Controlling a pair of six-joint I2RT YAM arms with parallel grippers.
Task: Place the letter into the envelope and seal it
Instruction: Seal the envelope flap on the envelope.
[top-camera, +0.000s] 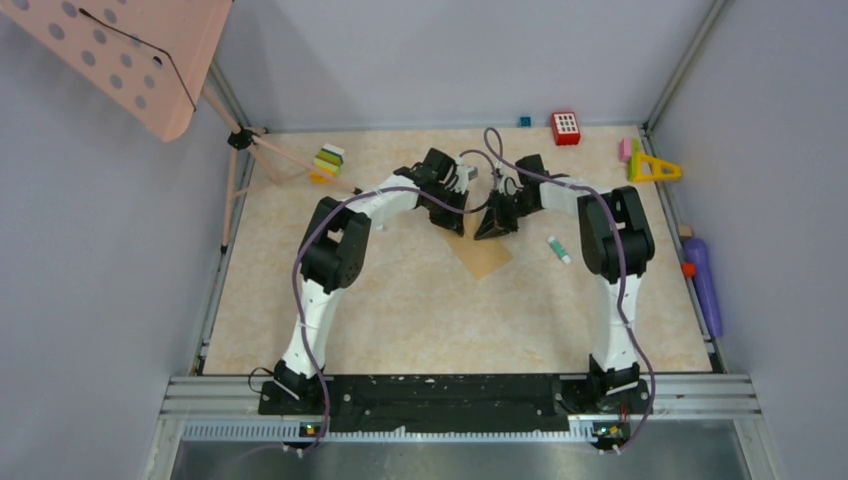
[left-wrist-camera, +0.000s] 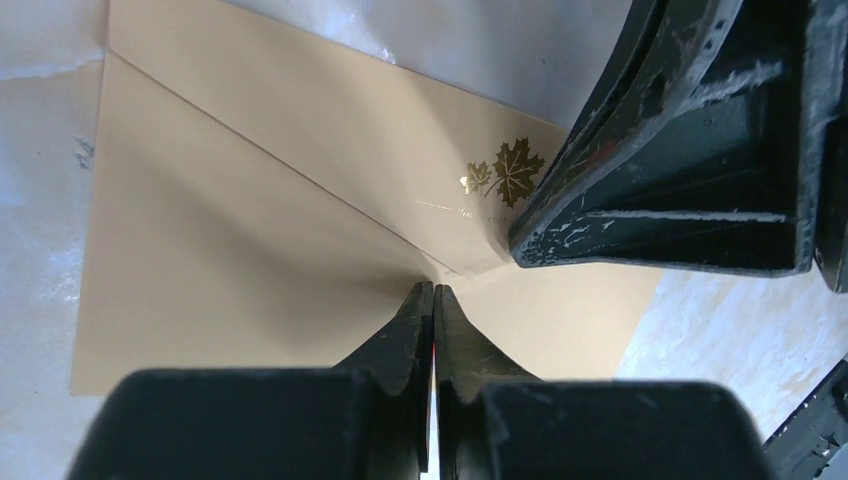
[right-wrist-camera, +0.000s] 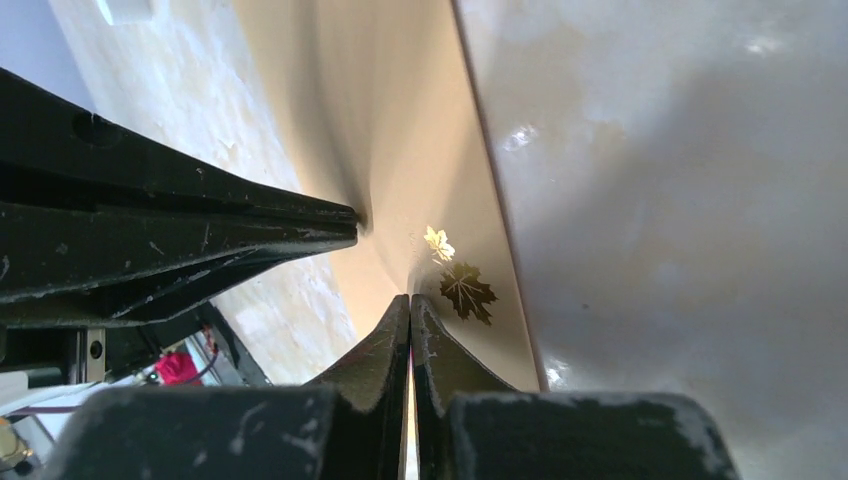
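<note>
**Now: both closed tips meet at the flap point**

We see the envelope (top-camera: 482, 257) flat on the table (top-camera: 400, 320) at centre frame in the top view, half hidden under the two wrists. The left gripper (left-wrist-camera: 433, 295) has its fingers pressed fully together, tips on the paper where the flap edges converge. The right gripper (right-wrist-camera: 410, 305) is the same, fingers together with no gap, tips just beside the gold leaf mark (left-wrist-camera: 515, 172). The two grippers sit just beside each other, so neither arm is nearer.

The paper puckers toward both tips. We cannot tell whether either one nips a fold or only presses on it. No letter is identifiable, so we cannot confirm it is inside.

In the left wrist view the flap's fold edge runs from upper left down to the right. The envelope body spreads to the lower left, toward the arm bases.

We judge this to be the sealing stage. Any press or slide should go along the flap edges, away from the point. There is open room lower left. A small white tube (top-camera: 558, 250) lies near on the right.
</note>
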